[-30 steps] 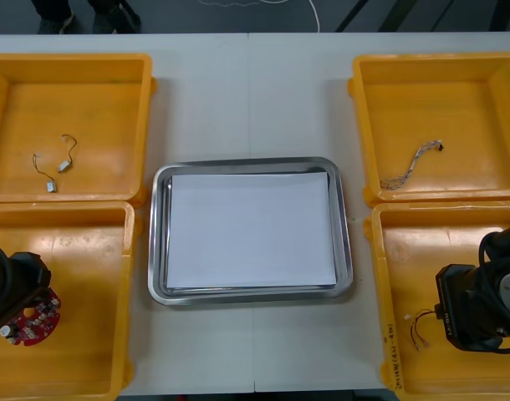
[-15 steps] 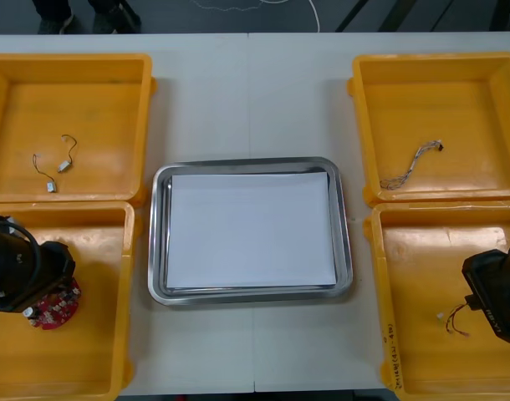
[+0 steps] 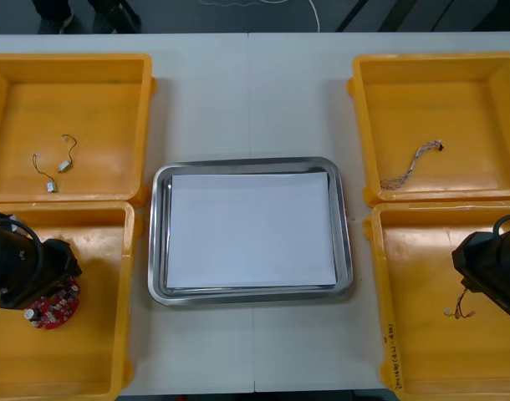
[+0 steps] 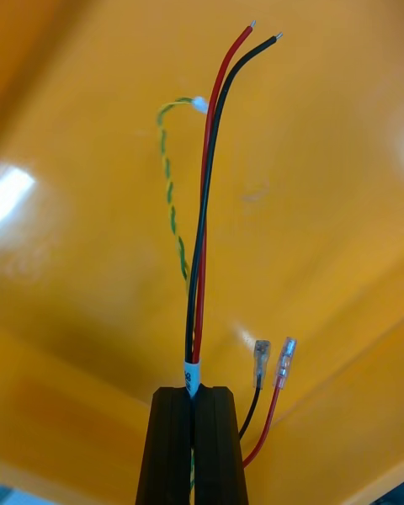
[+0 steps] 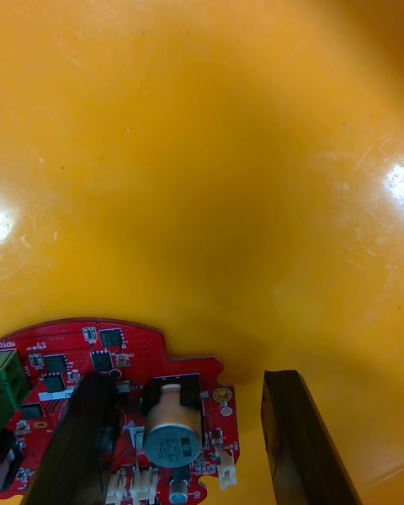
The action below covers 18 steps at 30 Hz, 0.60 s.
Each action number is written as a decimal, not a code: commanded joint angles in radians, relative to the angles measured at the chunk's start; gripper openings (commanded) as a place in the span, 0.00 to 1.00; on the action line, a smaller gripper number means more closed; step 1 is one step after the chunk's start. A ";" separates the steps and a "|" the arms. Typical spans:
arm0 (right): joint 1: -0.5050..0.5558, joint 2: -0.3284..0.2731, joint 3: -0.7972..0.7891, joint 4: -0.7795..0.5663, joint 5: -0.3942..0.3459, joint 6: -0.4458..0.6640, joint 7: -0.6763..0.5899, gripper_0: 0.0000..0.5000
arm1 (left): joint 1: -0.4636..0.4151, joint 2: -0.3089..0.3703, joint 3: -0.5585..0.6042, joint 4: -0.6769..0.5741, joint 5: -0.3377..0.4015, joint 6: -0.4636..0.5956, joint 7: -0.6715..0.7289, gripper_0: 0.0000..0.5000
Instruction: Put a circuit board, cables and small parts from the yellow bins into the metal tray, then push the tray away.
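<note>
Circuit board (image 3: 53,307) lies at the front view's lower left, in the near-left yellow bin (image 3: 88,359), with the left gripper (image 5: 187,380) directly over it. Its fingers stand wide, one across the board's face and the other clear of its rim, so the board sits off-centre in the gap. The metal tray (image 3: 158,242) lies mid-frame on the worktop (image 3: 247,100), to the board's right. At lower right, the right gripper (image 4: 195,391) pinches a red and black cable (image 4: 202,219), which runs straight out from the tips.
</note>
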 commanded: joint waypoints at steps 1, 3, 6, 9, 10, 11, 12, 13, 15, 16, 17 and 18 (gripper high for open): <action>-0.045 -0.039 -0.013 -0.059 -0.041 0.010 0.146 0.00 | -0.026 -0.001 0.007 -0.004 -0.007 -0.006 -0.040 1.00; -0.059 -0.036 -0.007 -0.074 -0.064 0.014 0.209 0.00 | -0.026 -0.001 0.021 -0.024 -0.005 0.003 -0.037 1.00; -0.088 -0.031 0.011 -0.090 -0.083 0.022 0.281 0.00 | -0.026 0.005 0.038 -0.056 -0.007 0.035 -0.034 1.00; -0.120 -0.025 0.054 -0.107 -0.064 0.025 0.329 0.00 | -0.026 0.018 0.049 -0.084 -0.004 0.081 -0.028 1.00; -0.126 -0.024 0.065 -0.110 -0.058 0.024 0.335 0.00 | -0.026 0.022 0.050 -0.090 -0.002 0.091 -0.028 1.00; -0.143 -0.018 0.087 -0.114 -0.043 0.024 0.349 0.00 | -0.026 0.028 0.057 -0.100 -0.001 0.109 -0.026 1.00; -0.159 -0.008 0.105 -0.114 -0.030 0.024 0.358 0.00 | -0.026 0.031 0.063 -0.114 0.002 0.124 -0.025 1.00; -0.166 -0.004 0.114 -0.114 -0.024 0.024 0.359 0.00 | -0.026 0.034 0.066 -0.120 0.002 0.135 -0.023 1.00; -0.194 0.015 0.143 -0.114 -0.007 0.024 0.369 0.00 | -0.024 0.041 0.080 -0.143 0.002 0.161 -0.020 1.00; -0.206 0.025 0.157 -0.114 0.003 0.024 0.373 0.00 | -0.023 0.045 0.090 -0.157 0.006 0.172 -0.020 1.00; -0.211 0.030 0.163 -0.114 0.006 0.024 0.378 0.00 | -0.021 0.046 0.096 -0.162 0.006 0.177 -0.019 1.00; -0.223 0.038 0.177 -0.114 0.011 0.025 0.386 0.00 | -0.016 0.048 0.109 -0.173 0.009 0.181 -0.019 1.00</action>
